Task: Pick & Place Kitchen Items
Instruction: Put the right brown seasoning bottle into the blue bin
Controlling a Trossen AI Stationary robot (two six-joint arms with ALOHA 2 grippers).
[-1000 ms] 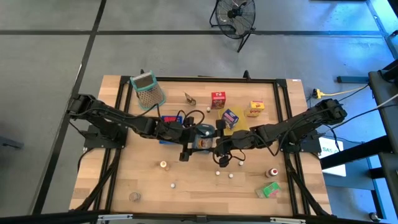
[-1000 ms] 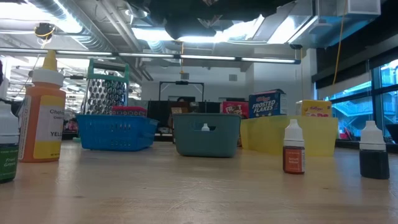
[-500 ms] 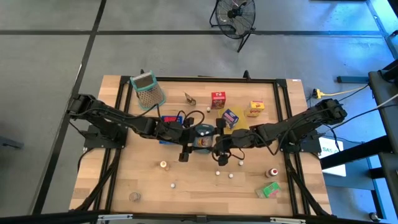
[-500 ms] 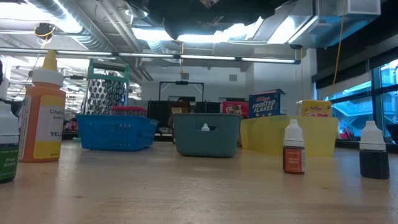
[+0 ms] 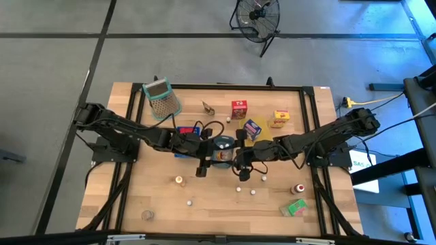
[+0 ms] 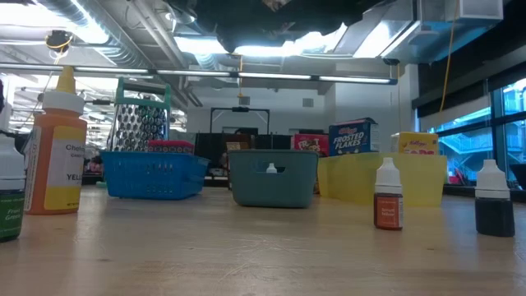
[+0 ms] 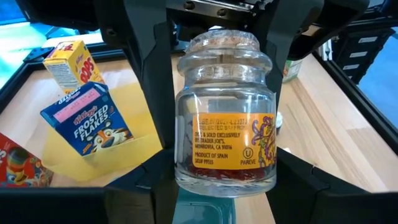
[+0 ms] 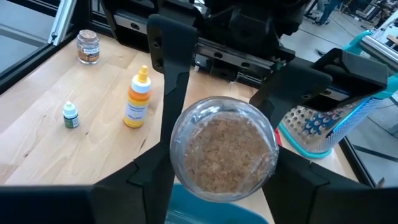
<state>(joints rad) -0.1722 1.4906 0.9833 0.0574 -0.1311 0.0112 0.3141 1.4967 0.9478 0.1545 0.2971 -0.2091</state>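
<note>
A glass jar with an orange label and a cork-coloured lid hangs above the grey-blue tray at the table's middle. It lies roughly level, its lid toward the table's right. My left gripper is shut on its body, and my right gripper is opening around its lid end. Red, blue, yellow and green cartons and a red-capped bottle rest on the table. My left gripper pinches the jar's glass body between its two fingers, one on each side. The fingers come from the table's left, slanting a little down, and lie along the jar. The jar is clear of the table. My right gripper has its two fingers loosely at opposite sides of the jar's lid end. They come from the table's right, slanting a little down, with the lid facing the wrist.
A blue tray and a yellow tray flank the grey-blue one. The green-rimmed grater lies at the far left. An orange squeeze bottle, small dropper bottles and tiny round pieces dot the near half.
</note>
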